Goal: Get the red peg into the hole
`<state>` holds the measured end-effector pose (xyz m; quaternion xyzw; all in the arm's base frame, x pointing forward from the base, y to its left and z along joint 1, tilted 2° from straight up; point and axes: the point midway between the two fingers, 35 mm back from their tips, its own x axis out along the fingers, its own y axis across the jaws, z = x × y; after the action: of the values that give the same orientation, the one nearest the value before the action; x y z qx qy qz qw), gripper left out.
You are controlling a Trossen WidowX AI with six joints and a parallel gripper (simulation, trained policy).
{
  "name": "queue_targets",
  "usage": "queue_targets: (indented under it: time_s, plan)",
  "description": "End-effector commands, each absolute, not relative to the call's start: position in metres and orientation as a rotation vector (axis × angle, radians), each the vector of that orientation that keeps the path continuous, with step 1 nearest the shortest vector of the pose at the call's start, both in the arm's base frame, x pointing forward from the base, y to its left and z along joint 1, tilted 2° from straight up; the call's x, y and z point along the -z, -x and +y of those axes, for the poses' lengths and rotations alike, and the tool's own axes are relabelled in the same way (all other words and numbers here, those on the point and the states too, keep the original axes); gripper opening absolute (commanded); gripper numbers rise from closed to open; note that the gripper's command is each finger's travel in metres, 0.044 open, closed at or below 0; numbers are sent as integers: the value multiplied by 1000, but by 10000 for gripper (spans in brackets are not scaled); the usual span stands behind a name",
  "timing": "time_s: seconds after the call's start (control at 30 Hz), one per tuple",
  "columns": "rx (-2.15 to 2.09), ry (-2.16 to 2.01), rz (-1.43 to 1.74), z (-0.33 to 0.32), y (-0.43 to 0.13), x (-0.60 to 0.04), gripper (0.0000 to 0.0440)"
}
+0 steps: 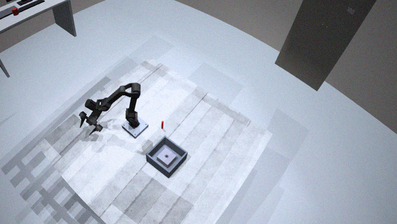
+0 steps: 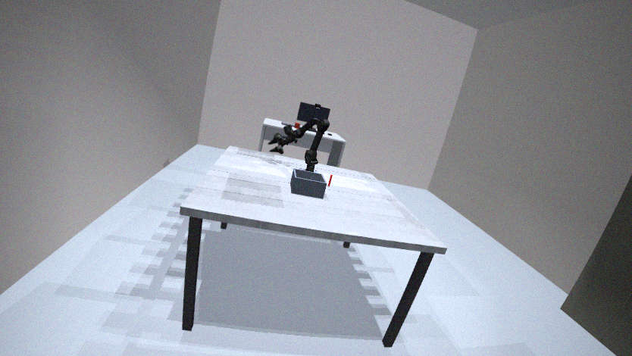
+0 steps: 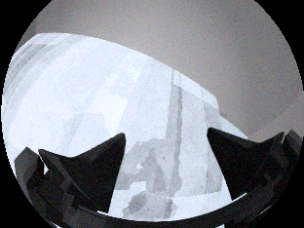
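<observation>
The top view looked steeply down at a slant from high above the gripper [image 1: 85, 130] [image 2: 270, 148] [image 3: 166, 132]. The exterior one stood farthest off, beyond the box [image 1: 157, 165] [image 2: 308, 188] from the gripper, facing back across the table [image 1: 216, 133] [image 2: 353, 220] [image 3: 97, 97]. Closest was the wrist camera, just behind the fingers, looking out between them across the tabletop to a wall [image 3: 195, 39]. Top and exterior shared the arm, box and tabletop around the gripper.
</observation>
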<state>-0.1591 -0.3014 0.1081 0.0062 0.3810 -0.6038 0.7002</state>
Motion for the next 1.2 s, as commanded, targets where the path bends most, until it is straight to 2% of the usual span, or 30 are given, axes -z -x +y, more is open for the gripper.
queue_targets:
  time_s: [0.0,0.07,0.6,1.17]
  plan:
    - [1332,1,854,-304,156,-109,419]
    - [1301,15,860,-311,145,-111,440]
    - [1096,-156,833,-348,4,-124,440]
    - [908,-306,875,-302,-142,-147,440]
